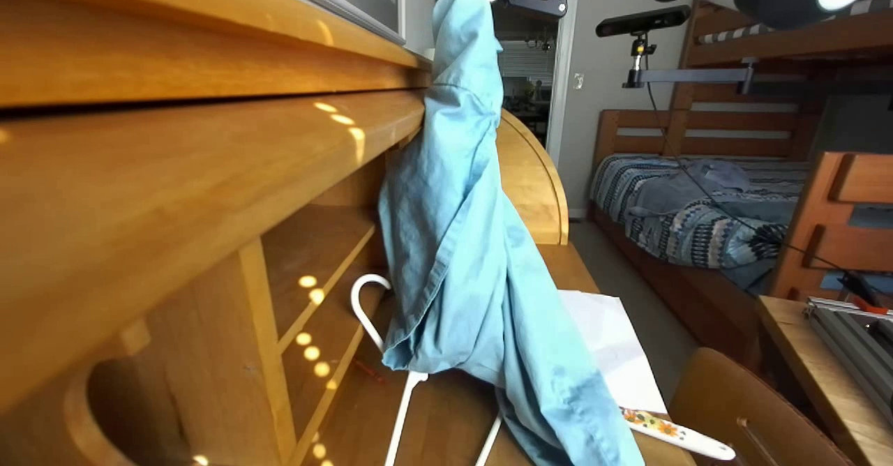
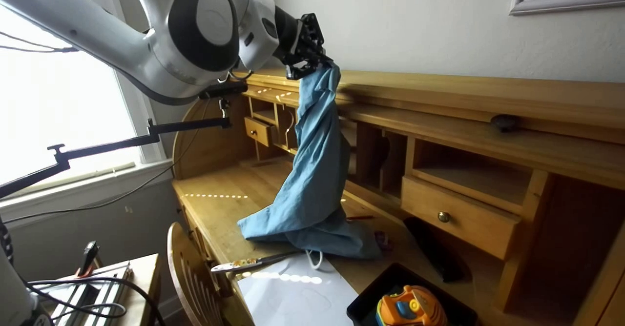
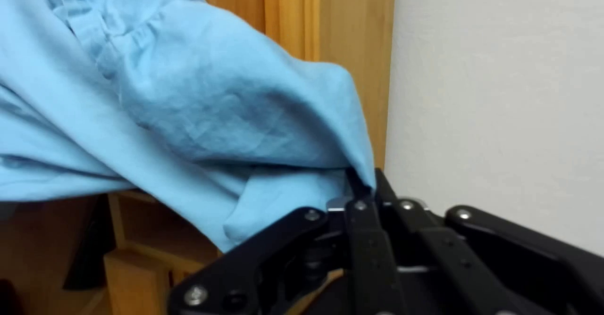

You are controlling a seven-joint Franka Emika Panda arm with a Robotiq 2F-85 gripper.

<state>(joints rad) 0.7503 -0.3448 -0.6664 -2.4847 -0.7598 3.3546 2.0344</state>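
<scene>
Apparently for a lift, the tool (image 2: 324, 62) at upper centre pinched the blue cloth (image 2: 312, 170), whose lower end rested on the surface (image 2: 234, 209) at lower centre and seemed to need raising next.

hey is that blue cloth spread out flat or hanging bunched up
Hanging bunched: the claw pinches the blue cloth at its top, and folds run down to the desk.

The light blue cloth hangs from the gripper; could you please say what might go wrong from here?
The gripper pinches the light blue cloth only at its top, so it might slip out. Its lower folds hide part of the white hanger, which could snag. They also lie near the floral-handled utensil, which might get dragged.
</scene>
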